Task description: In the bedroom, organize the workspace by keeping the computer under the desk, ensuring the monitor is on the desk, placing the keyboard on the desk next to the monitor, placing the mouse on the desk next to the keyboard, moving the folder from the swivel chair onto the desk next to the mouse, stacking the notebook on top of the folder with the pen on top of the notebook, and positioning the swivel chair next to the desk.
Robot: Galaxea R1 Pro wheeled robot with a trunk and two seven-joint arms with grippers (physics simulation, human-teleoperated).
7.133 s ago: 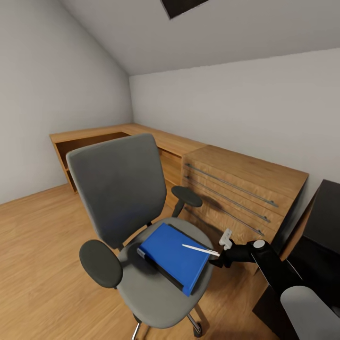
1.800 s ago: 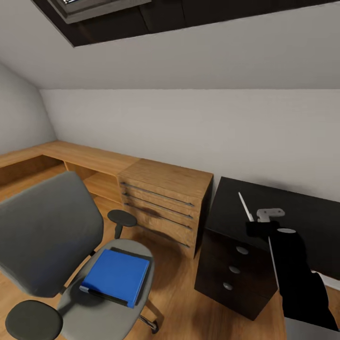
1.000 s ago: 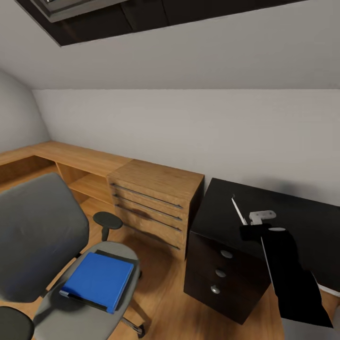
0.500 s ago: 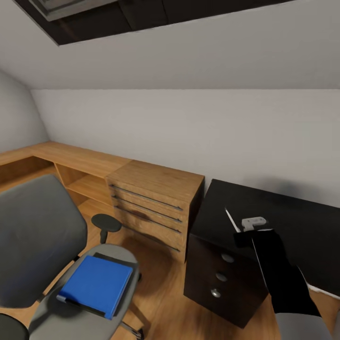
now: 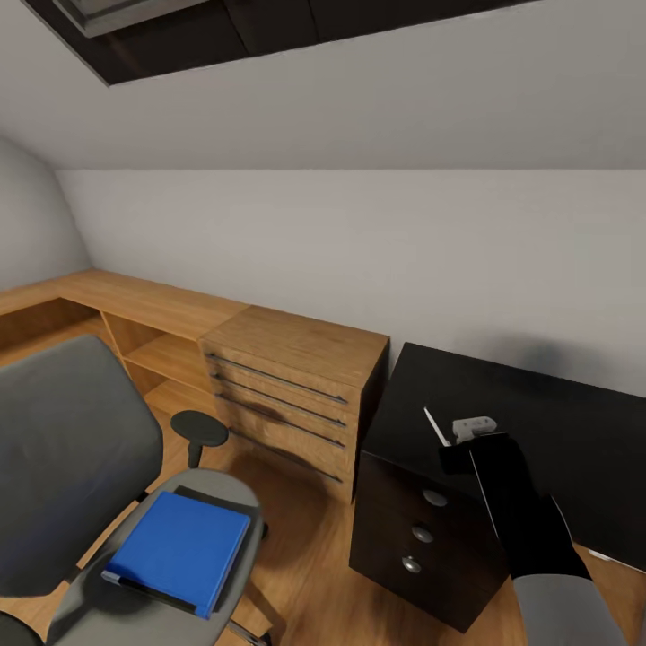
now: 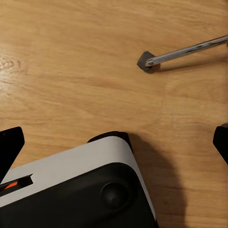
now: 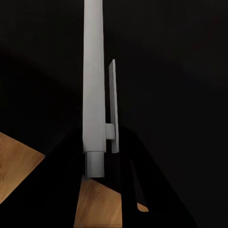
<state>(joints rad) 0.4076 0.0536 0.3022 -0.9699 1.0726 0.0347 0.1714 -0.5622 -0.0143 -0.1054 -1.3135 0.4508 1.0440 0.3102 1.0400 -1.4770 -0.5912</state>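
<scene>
Folder (image 5: pixel 179 549) lies on swivel chair (image 5: pixel 72 467) seat. Drawer chest (image 5: pixel 292 395) stands between chair and table (image 5: pixel 538 422). Pen (image 5: pixel 436 425) is above the table's left edge.

One pen (image 5: pixel 436 426), one folder (image 5: pixel 179 550), one swivel chair (image 5: pixel 72 449).

The glossy black table (image 5: pixel 556 404) top lies bare and open beneath and beyond the right claw (image 5: pixel 453 437), which holds the pen (image 5: pixel 437 425) over its near corner. The grey wall (image 5: pixel 359 251) closes off the far edge. A wooden chest of drawers (image 5: pixel 296 386) stands just beside the table's left end. The swivel chair (image 5: pixel 81 467), carrying the blue folder (image 5: pixel 179 549), stands well apart, with open wood floor (image 5: pixel 314 547) between.
</scene>
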